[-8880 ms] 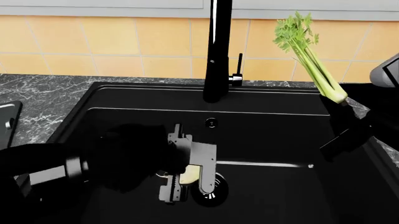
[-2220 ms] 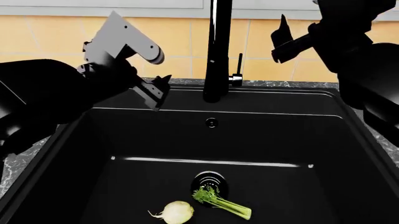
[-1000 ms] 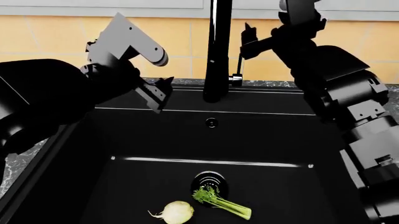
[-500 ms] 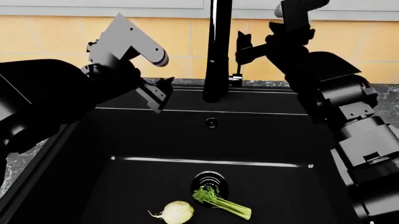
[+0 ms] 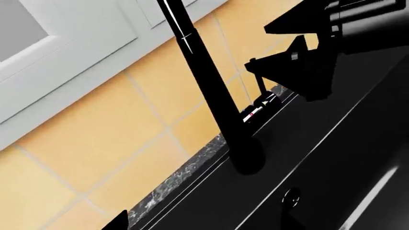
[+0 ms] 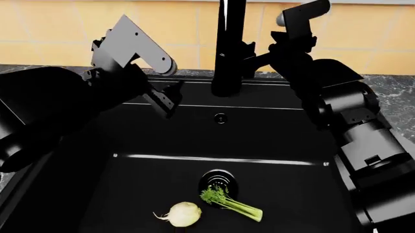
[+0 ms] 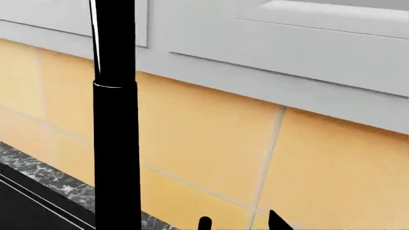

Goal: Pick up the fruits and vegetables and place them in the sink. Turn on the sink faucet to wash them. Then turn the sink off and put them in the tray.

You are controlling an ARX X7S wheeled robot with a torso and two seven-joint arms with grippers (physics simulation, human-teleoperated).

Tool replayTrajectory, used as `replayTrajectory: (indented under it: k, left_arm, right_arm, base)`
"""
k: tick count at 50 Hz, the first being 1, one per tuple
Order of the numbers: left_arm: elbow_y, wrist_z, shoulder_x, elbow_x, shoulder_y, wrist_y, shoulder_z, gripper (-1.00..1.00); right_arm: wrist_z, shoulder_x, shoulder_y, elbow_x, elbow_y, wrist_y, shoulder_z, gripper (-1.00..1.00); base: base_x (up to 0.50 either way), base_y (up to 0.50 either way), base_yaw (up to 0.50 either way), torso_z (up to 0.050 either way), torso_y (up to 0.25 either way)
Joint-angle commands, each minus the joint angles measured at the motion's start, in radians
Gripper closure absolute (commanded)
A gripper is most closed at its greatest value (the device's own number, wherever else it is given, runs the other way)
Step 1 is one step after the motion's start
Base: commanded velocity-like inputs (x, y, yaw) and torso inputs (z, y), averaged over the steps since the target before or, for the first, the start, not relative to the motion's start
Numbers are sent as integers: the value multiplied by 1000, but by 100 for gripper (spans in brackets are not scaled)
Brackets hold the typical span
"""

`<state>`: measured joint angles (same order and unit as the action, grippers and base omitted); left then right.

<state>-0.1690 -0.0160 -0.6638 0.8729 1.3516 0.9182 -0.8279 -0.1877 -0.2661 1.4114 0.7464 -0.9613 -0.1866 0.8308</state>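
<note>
The pale bulb (image 6: 182, 214) and the green celery stalk (image 6: 233, 206) lie on the floor of the black sink (image 6: 292, 141), next to the drain (image 6: 218, 178). The black faucet (image 6: 228, 48) stands at the sink's back rim and also shows in the left wrist view (image 5: 211, 91) and the right wrist view (image 7: 116, 143). My right gripper (image 6: 250, 52) is open right at the faucet's side lever (image 5: 261, 85). The lever's tip (image 7: 204, 224) shows beside one fingertip (image 7: 278, 221). My left gripper (image 6: 170, 99) is open and empty above the sink's back left. The tray is out of view.
Dark marble counter (image 6: 389, 92) runs round the sink. A yellow tiled wall (image 6: 175, 24) stands behind it, with white cabinet fronts (image 7: 307, 43) above. Both bulky black arms hang over the basin's left and right sides.
My right gripper has moved left, up to the faucet's lever. The head view has tilted down slightly. My left arm, the bulb and the celery have stayed in place.
</note>
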Motion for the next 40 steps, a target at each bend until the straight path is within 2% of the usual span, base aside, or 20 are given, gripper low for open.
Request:
replayTrajectory:
  k: [1, 22, 35, 40]
  left_arm:
    - [-21, -10, -9, -9, -4, -21, -3, -100]
    - [-35, -13, -17, -30, -5, -32, -19, -100]
    - [-27, -6, -17, -2, -11, -33, 6, -100]
    - [-33, -7, -20, 6, -12, -34, 11, -100]
  right_arm:
    - [3, -6, -7, -2, 5, 2, 0, -100]
    - [62, -9, -5, -18, -7, 24, -10, -100]
    - [161, 1, 10, -16, -67, 139, -73, -100]
    - [180, 3, 15, -16, -79, 135, -77, -100]
  base:
    - [0, 0, 0, 0, 0]
    - [0, 0, 0, 0, -153]
    - [0, 0, 0, 0, -6]
    - [0, 0, 0, 0, 0]
